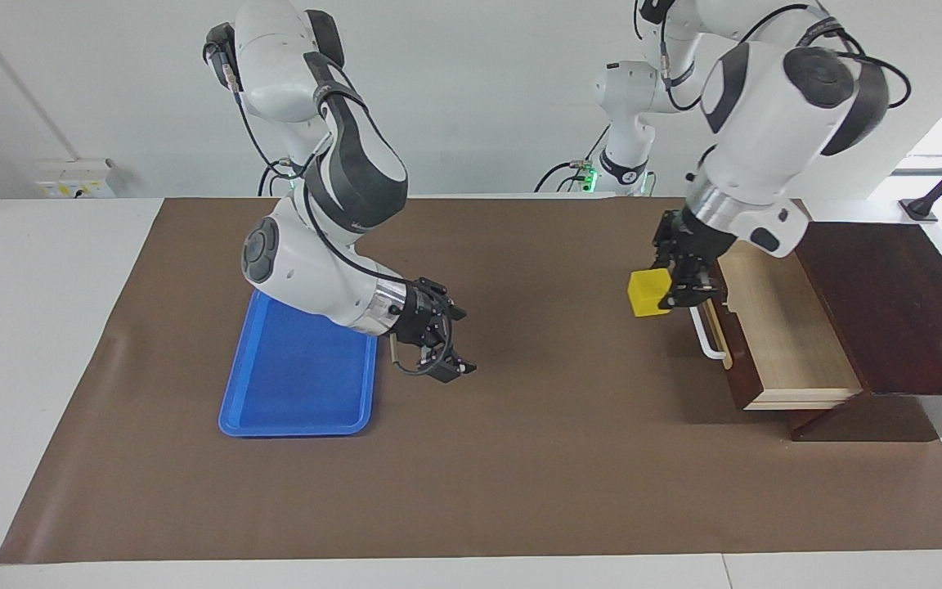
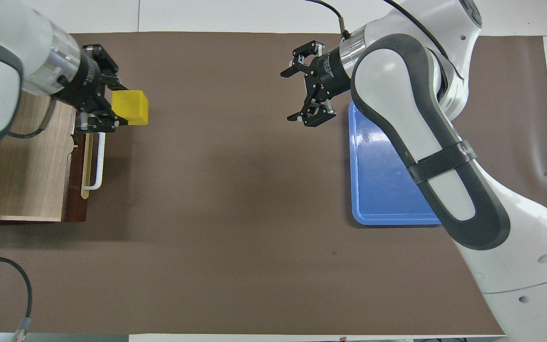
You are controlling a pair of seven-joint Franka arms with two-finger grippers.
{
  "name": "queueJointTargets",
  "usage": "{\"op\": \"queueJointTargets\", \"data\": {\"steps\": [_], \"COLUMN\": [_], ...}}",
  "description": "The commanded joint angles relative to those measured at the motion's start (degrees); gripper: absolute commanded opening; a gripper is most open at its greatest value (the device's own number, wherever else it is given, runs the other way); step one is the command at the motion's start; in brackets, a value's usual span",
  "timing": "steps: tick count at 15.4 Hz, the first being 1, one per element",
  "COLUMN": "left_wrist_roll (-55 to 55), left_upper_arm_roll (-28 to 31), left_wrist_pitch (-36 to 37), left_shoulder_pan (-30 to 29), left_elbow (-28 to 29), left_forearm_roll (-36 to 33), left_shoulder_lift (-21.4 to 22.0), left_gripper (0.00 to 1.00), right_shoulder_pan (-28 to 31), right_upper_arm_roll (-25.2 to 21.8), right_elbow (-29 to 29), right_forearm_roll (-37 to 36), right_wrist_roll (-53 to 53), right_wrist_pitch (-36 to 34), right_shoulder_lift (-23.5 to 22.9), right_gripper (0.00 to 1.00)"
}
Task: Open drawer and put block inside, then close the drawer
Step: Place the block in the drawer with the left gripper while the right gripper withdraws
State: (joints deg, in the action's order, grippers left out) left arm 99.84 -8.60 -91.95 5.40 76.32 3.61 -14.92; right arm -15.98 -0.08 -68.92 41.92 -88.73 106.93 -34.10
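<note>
The dark wooden box's drawer (image 1: 790, 335) stands pulled open at the left arm's end of the table, its pale interior (image 2: 26, 156) empty and its white bar handle (image 1: 708, 335) facing the table's middle. My left gripper (image 1: 666, 286) is shut on the yellow block (image 1: 648, 293) and holds it in the air over the mat, just in front of the handle (image 2: 95, 161). The block also shows in the overhead view (image 2: 131, 107) between the left gripper's fingers (image 2: 120, 105). My right gripper (image 1: 464, 342) is open and empty over the mat beside the blue tray; it also shows in the overhead view (image 2: 288, 96).
An empty blue tray (image 1: 299, 384) lies toward the right arm's end of the table, partly under the right arm. The dark box top (image 1: 888, 311) sits over the drawer. A black cable (image 2: 22, 285) lies near the robots' edge of the table. A brown mat (image 1: 561, 458) covers the table.
</note>
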Motion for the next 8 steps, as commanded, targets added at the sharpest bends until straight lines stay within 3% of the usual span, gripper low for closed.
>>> {"op": "queueJointTargets", "data": {"steps": [1, 5, 8], "left_wrist_roll": [-10.68, -22.56, -24.43], "left_upper_arm_roll": [-0.19, -0.19, -0.19], "left_wrist_pitch": [-0.5, -7.96, -13.93], "left_shoulder_pan": [-6.6, -16.36, -19.1], "left_elbow": [5.84, 17.08, 25.87], "left_forearm_roll": [1.31, 1.31, 1.31], "left_shoulder_lift": [3.13, 7.87, 10.86], "left_gripper": [0.0, 0.0, 0.0], "right_shoulder_pan": [2.88, 6.31, 9.29], "right_upper_arm_roll": [-0.09, -0.09, -0.09], "right_elbow": [-1.48, -1.48, -1.39], "right_forearm_roll": [-1.03, -9.64, -14.57], "right_wrist_roll": [1.27, 12.22, 24.87], "right_wrist_pitch": [-0.84, -6.63, -12.16], "right_shoulder_lift": [2.46, 5.01, 7.29], "right_gripper": [1.0, 1.0, 1.0]}}
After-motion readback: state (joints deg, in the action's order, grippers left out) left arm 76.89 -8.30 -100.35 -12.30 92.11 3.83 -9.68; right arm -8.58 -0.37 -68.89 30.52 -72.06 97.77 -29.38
